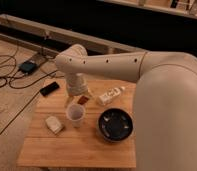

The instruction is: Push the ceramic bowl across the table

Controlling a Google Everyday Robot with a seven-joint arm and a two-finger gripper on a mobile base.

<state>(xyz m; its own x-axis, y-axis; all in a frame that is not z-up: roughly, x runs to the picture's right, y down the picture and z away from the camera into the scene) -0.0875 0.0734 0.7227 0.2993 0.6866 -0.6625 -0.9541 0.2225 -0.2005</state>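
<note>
The ceramic bowl is a wide, glossy black bowl with pale specks inside. It sits on the right part of the light wooden table. A small white cup stands just left of the bowl, near the table's middle. My gripper hangs down from the cream arm at the back of the table, right behind the cup and to the upper left of the bowl, apart from the bowl. The arm hides the table's right edge.
A white remote-like object lies at the back of the table. A small pale packet lies left of the cup. A dark phone-like object lies at the back left corner of the table, and cables lie on the floor at the left.
</note>
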